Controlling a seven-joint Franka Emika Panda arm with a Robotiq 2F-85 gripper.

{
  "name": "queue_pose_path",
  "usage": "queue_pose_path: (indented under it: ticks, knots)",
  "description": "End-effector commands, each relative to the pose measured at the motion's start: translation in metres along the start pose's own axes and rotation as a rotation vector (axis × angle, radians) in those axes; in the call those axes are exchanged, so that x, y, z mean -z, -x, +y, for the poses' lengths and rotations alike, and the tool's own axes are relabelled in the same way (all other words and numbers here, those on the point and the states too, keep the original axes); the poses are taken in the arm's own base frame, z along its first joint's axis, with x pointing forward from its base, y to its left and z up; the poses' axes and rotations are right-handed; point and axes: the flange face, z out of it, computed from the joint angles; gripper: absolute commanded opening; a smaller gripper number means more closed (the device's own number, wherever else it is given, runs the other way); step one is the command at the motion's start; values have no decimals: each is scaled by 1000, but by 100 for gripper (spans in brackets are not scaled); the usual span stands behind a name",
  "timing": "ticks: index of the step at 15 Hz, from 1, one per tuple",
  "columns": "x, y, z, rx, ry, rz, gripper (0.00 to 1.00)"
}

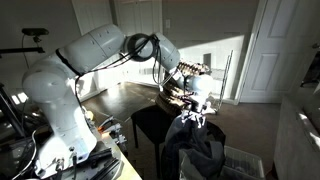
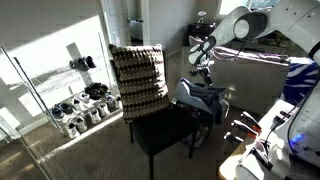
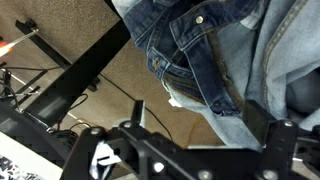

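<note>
The jeans (image 3: 215, 60) run off the top and right edges of the wrist view, so only the waistband, a metal button (image 3: 199, 19) and part of a leg show. In the first exterior view they are a dark, shadowed heap just beside the black chair (image 2: 165, 130), and what they hang on is hidden. The gripper (image 1: 198, 104) is small and glaringly sunlit there. The arm reaches out with its elbow high and wrist bent down, the gripper just above the jeans, fingers spread wide and gripping nothing
</note>
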Motion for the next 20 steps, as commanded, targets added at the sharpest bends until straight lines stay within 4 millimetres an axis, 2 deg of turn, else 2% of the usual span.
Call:
queue_pose_path:
  ticks: [1,4,5,6,13,16,20]
  knots:
    - [-16,6,-26,24,7,3,100]
    - [-29,7,-41,19,-9,11,100]
    - [-30,7,-42,20,12,18,100]
    - [-30,10,-34,-8,-17,30,100]
    - [-34,13,-40,-12,-11,39,100]
    - [-61,25,-42,-1,-25,35,100]
    - [-124,24,-45,-45,6,114,100]
